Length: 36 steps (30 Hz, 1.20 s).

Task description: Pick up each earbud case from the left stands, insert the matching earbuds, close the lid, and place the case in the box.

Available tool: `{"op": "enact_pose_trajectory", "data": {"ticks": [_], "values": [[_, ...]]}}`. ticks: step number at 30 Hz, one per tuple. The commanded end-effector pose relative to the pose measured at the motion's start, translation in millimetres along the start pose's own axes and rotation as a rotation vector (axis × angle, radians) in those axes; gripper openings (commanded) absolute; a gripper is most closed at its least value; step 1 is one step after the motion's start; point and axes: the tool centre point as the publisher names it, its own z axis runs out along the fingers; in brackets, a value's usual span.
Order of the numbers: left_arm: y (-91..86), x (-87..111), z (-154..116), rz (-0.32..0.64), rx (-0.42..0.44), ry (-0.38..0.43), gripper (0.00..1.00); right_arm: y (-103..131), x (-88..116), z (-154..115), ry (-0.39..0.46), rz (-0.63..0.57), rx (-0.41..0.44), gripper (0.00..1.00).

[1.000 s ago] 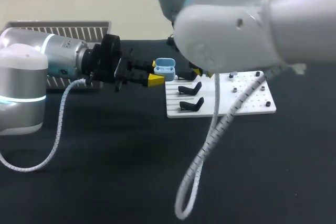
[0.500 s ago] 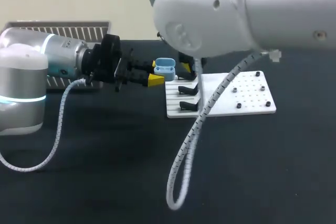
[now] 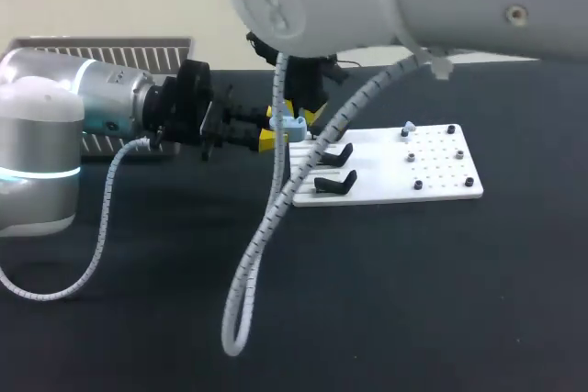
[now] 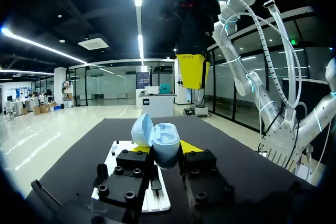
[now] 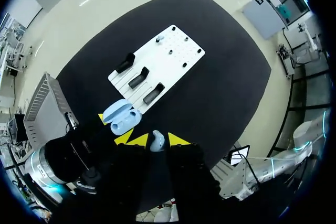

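My left gripper (image 4: 164,150) is shut on a light blue earbud case (image 4: 157,141) with its lid standing open; in the head view the case (image 3: 292,123) hangs just left of the white stand board (image 3: 432,192). Above it my right gripper (image 5: 157,140) is shut on a small light blue earbud (image 5: 156,142). From there the open case (image 5: 121,117) lies to the left of the yellow tips, a little ahead. The left wrist view shows the right gripper (image 4: 191,72) hanging over the case. Another pale earbud (image 3: 408,126) sits on the board's peg side.
Black stands (image 3: 335,183) line the board's left part (image 5: 137,80), with small black pegs (image 3: 450,131) on its right part. A slatted box (image 3: 101,50) stands at the back left behind my left arm. My right arm's white cable (image 3: 266,236) droops over the table's middle.
My right arm has swung left across the board and its gripper now hangs over the open case, partly hiding it in the head view. My left arm and the case have stayed put.
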Motion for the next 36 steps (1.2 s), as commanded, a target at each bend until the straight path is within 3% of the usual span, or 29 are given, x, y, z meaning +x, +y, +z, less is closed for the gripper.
{"op": "enact_pose_trajectory", "data": {"ticks": [1, 15, 36], "values": [[-1.3, 0.8, -0.1, 0.003, -0.004, -0.002, 0.00, 16.4, -0.9, 3.3, 0.009, 0.013, 0.066, 0.00], [-1.3, 0.8, -0.1, 0.003, -0.004, -0.002, 0.00, 35.2, -10.3, 10.0, -0.009, 0.053, 0.120, 0.00], [-1.3, 0.8, -0.1, 0.003, -0.004, -0.002, 0.00, 35.0, -20.6, 24.3, 0.025, 0.078, 0.143, 0.00]]}}
